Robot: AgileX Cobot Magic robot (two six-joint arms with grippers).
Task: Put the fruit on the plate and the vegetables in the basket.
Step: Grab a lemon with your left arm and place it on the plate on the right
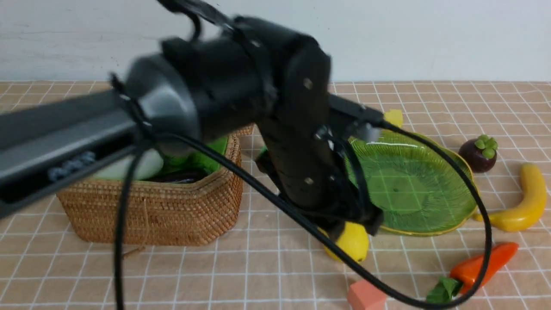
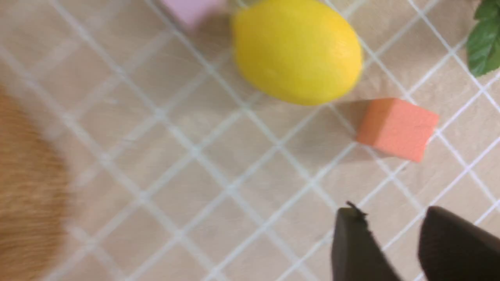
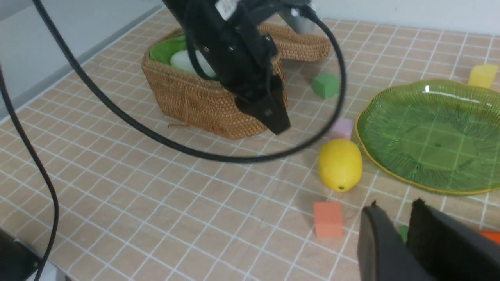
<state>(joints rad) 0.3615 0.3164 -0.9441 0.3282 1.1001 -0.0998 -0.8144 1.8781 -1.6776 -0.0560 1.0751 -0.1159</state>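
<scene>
Left gripper (image 2: 390, 210): jaws apart, nothing between them, hanging low over the cloth near the lemon (image 1: 351, 243), which lies just off the plate's (image 1: 413, 185) near rim. Right gripper (image 3: 396, 207): fingers close together with a thin slit; it is not fully closed. Plate: bare. Banana (image 1: 525, 202) and mangosteen (image 1: 478, 155): on the cloth to the plate's right. Carrot (image 1: 482, 262): on the cloth, nearer me than the banana. Basket (image 1: 172, 211): left of the plate, white radish (image 1: 142, 165) inside.
</scene>
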